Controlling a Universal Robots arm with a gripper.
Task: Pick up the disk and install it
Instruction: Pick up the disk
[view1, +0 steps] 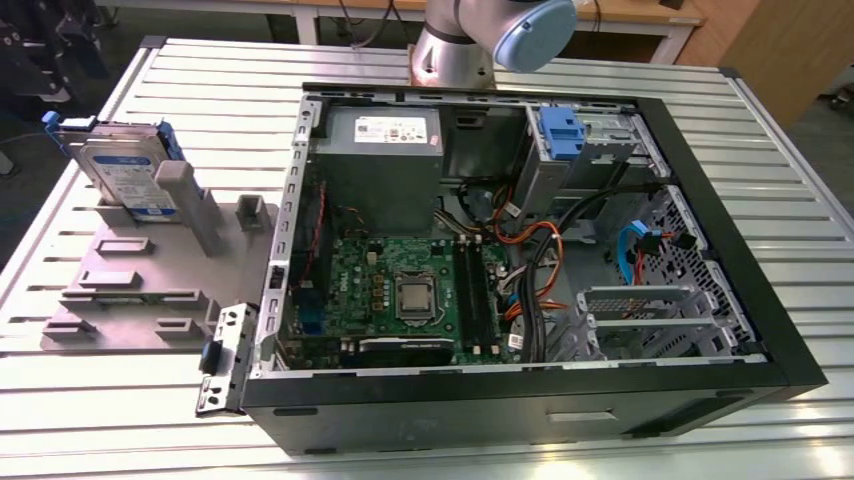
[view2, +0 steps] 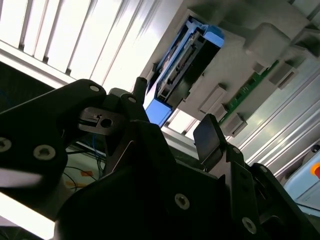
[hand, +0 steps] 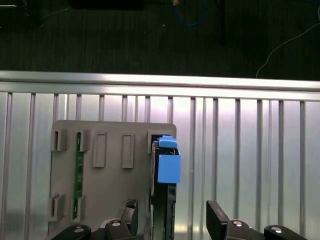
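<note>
While the disk (view1: 127, 175) stands upright in the grey rack (view1: 134, 290) | tool (hand: 172, 210) spread wide, empty | open computer case (view1: 787, 340) beside rack

The exterior view is looking steeply down over the table (view1: 200, 80) and computer case (view1: 534, 250); the first wrist view is facing straight down from well above; the second wrist view is slanting in obliquely; all three are sharing the disk (view1: 127, 175) (hand: 167, 167) (view2: 187, 55) in its grey rack (view1: 134, 290).
</note>
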